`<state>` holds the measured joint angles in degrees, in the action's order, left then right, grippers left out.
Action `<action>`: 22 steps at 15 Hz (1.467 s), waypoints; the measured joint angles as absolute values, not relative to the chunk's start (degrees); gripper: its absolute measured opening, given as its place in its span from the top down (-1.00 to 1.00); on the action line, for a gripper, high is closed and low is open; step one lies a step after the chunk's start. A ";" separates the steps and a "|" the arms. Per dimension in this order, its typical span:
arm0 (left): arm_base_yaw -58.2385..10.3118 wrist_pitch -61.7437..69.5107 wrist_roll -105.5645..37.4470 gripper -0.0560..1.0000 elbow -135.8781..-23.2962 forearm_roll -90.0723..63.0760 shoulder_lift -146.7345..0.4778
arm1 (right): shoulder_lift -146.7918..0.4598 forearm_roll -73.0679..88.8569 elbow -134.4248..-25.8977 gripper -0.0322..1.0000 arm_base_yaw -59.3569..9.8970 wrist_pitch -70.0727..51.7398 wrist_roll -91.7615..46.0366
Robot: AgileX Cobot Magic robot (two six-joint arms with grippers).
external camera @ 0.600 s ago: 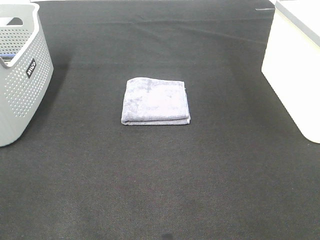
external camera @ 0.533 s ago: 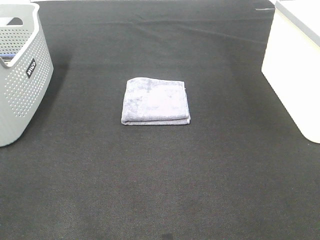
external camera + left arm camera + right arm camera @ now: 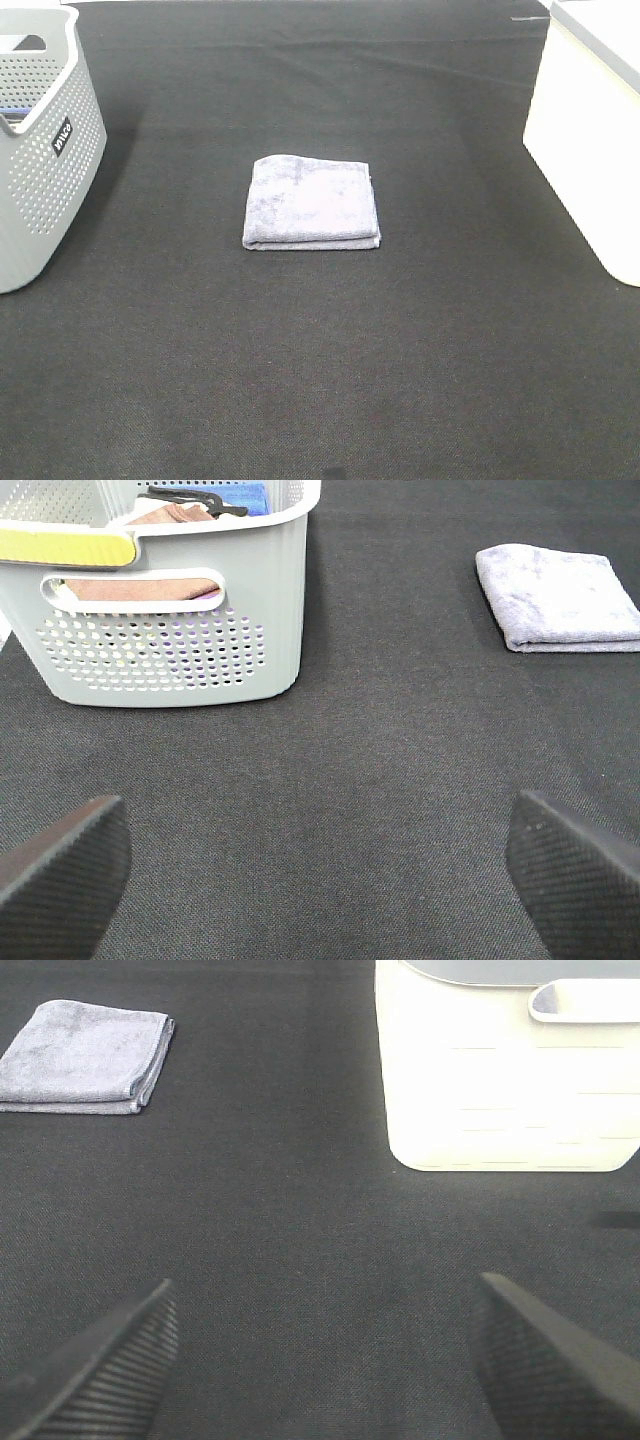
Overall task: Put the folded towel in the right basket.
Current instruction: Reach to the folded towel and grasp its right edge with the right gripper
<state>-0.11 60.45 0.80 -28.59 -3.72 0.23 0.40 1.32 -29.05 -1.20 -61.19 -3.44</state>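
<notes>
I recorded the towel (image 3: pixel 311 202) lying central, right basket (image 3: pixel 585 160) at its 3 o'clock; right gripper (image 3: pixel 325 1295) and left gripper (image 3: pixel 318 820) both gaped empty, well short of it.

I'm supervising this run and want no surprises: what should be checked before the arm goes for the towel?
1. Towel folded, lying flat on the mat: ok.
2. Nothing on top of the towel: ok.
3. Right hand open, nothing in it: ok.
4. Left hand open, away from the towel: ok.
5. Right basket upright: ok.
6. Room inside the right basket: cannot tell.
</notes>
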 joint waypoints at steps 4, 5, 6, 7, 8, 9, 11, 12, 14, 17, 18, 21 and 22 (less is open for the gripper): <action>-0.11 60.45 0.80 -0.94 -28.59 -3.72 0.23 | 0.40 1.32 -29.05 -0.53 -1.20 -61.19 -3.44; -0.11 60.45 0.80 -0.94 -28.59 -3.72 0.23 | 0.40 1.32 -29.05 -0.53 -1.20 -61.19 -3.44; -0.11 60.45 0.80 -0.94 -28.59 -3.72 0.23 | 0.40 1.32 -29.05 -0.53 -1.20 -61.19 -3.44; -0.11 60.45 0.80 -0.94 -28.59 -3.72 0.23 | 0.40 1.32 -29.05 -0.53 -1.20 -61.19 -3.44; -0.11 60.45 0.80 -0.94 -28.59 -3.72 0.23 | 0.40 1.32 -29.05 -0.53 -1.20 -61.19 -3.44; -0.11 60.45 0.80 -0.94 -28.59 -3.72 0.23 | 0.40 1.32 -29.05 -0.53 -1.20 -61.19 -3.44; -0.11 60.45 0.80 -0.94 -28.59 -3.72 0.23 | 0.40 1.32 -29.05 -0.53 -1.20 -61.19 -3.44; -0.11 60.45 0.80 -0.94 -28.59 -3.72 0.23 | 0.40 1.32 -29.05 -0.53 -1.20 -61.19 -3.44; -0.11 60.45 0.80 -0.94 -28.59 -3.72 0.23 | 0.40 1.32 -29.05 -0.53 -1.20 -61.19 -3.44; -0.11 60.45 0.80 -0.94 -28.59 -3.72 0.23 | 0.40 1.32 -29.05 -0.53 -1.20 -61.19 -3.44; -0.11 60.45 0.80 -0.94 -28.59 -3.72 0.23 | 0.40 1.32 -29.05 -0.53 -1.20 -61.19 -3.44; -0.11 60.45 0.80 -0.94 -28.59 -3.72 0.23 | 0.40 1.32 -29.05 -0.53 -1.20 -61.19 -3.44; -0.11 60.45 0.80 -0.94 -28.59 -3.72 0.23 | 0.40 1.32 -29.05 -0.53 -1.20 -61.19 -3.44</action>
<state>-0.11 60.45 0.80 -28.59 -3.72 0.23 0.40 1.32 -29.05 -1.20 -61.19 -3.44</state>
